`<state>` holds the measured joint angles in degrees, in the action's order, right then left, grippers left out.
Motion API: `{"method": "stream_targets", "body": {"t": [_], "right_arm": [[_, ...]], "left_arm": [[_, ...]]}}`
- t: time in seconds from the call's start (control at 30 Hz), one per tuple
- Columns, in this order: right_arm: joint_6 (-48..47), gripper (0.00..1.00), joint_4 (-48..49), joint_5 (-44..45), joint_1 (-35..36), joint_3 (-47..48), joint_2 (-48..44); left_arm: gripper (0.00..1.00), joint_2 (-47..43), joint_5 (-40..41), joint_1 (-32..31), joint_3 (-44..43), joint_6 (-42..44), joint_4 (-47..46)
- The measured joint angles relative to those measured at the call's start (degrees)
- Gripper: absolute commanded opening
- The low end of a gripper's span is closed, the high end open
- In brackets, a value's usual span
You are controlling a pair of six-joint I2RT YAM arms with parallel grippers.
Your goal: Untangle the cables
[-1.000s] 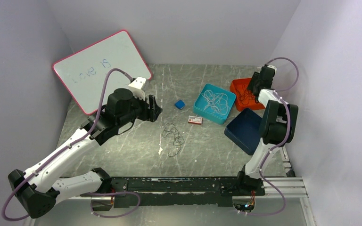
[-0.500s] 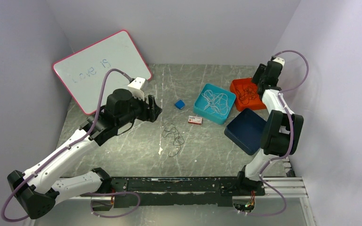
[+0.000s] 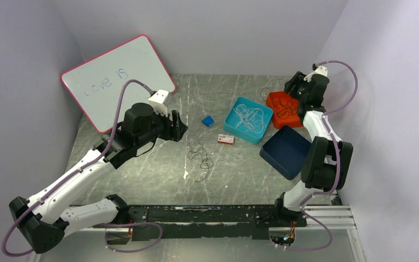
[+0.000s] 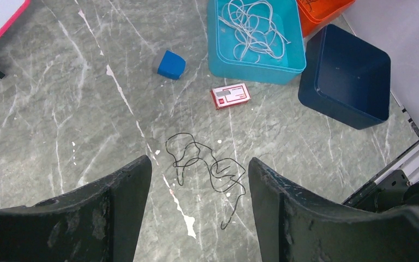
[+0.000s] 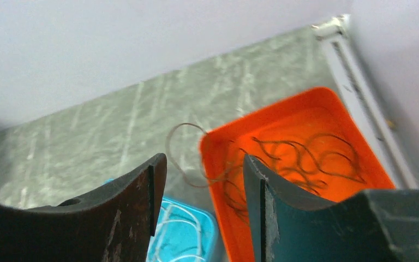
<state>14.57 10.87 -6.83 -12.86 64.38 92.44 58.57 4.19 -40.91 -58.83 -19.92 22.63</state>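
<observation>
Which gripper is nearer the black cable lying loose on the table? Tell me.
Left. The left gripper hovers high above the table, nearer the black cable; the right gripper is far off, over the orange tray.

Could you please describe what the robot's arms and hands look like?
The left arm and right arm have white links with bulky black joints. A lilac hose loops along each. The left hand and right hand are black, each with two broad, tapering fingers. A white block tops each wrist.

White links & blk joints are seen on left arm (image 3: pixel 71 183) & right arm (image 3: pixel 324 158), w/ lilac hoses (image 3: pixel 121 103) alongside, blk fingers (image 4: pixel 114 213) fitted.
</observation>
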Motion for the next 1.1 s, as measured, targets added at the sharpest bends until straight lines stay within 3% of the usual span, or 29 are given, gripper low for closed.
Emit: {"method": "stream_targets", "body": {"t": [0.23,0.73,1.1], "right_arm": [[1.6,0.59,1.5,-9.0,2.2,4.5,6.1],[-3.6,0.59,-10.8,-8.2,7.2,18.8,17.1],[0.3,0.58,-12.0,6.8,17.8,20.3,21.7]], "left_arm": [[0.70,0.4,0.0,0.0,0.0,0.0,0.0],[0.70,0.5,0.0,0.0,0.0,0.0,0.1],[0.70,0.4,0.1,0.0,0.0,0.0,0.6]]}}
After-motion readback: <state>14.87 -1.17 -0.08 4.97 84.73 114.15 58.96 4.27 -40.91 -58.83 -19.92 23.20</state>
